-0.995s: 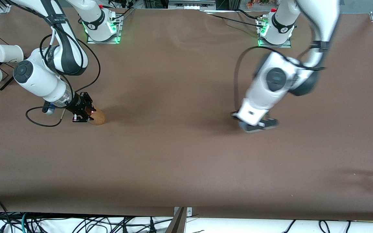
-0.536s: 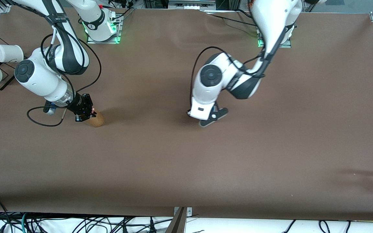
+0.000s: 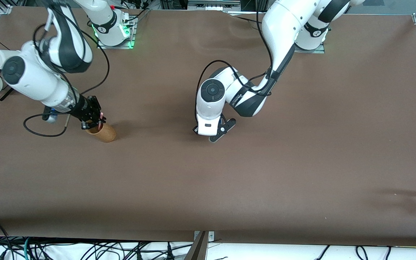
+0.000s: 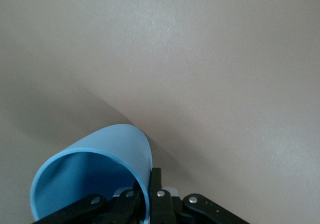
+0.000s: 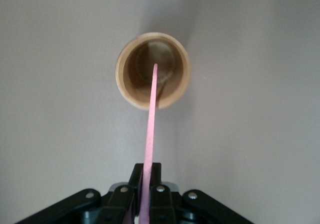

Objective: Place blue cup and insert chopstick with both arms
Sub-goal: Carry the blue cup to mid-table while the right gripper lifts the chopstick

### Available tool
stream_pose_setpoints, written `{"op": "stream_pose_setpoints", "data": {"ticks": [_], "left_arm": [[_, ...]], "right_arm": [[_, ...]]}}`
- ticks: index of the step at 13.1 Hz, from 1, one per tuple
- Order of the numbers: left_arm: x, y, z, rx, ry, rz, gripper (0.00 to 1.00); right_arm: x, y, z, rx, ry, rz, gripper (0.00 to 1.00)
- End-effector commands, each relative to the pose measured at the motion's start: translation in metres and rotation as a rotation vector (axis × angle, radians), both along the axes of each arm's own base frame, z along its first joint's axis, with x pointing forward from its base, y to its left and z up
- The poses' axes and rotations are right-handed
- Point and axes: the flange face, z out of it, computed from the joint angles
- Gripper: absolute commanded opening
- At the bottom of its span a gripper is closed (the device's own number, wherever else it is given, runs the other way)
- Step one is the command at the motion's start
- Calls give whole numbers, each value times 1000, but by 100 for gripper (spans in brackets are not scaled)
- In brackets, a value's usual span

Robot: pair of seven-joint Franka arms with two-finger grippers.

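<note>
Between right gripper (image 5: 146, 194) fingers, chopstick (image 5: 150, 134)

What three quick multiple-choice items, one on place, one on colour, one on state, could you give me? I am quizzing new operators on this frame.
1. What is the right gripper over?
A. the tan cup
B. the table's middle
C. the white cups

2. What colour is the cup in the left gripper?
A. white
B. tan
C. light blue

3. What is the chopstick's state?
A. lying on the table
B. pinched in the right gripper, tip pointing at the tan cup's mouth
C. standing in the blue cup

Answers:
1 A, the front view shows it above the tan cup.
2 C, the left wrist view shows the blue cup clamped.
3 B, the right wrist view shows the chopstick held.
</note>
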Motion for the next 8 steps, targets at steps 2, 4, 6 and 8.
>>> {"op": "stream_pose_setpoints", "data": {"ticks": [2,4,6,8], "left_arm": [[6,-8,-10,9,-12,43,2],[7,-8,-9,7,-15,42,41],[13,-4,1,-3,-23,47,95],[19,6,19,-5,2,58,100]], "right_arm": [[15,25,67,25,79,5,0],[15,37,99,30,103,19,0],[15,47,116,41,102,14,0],[16,55,129,85,88,13,0]]}}
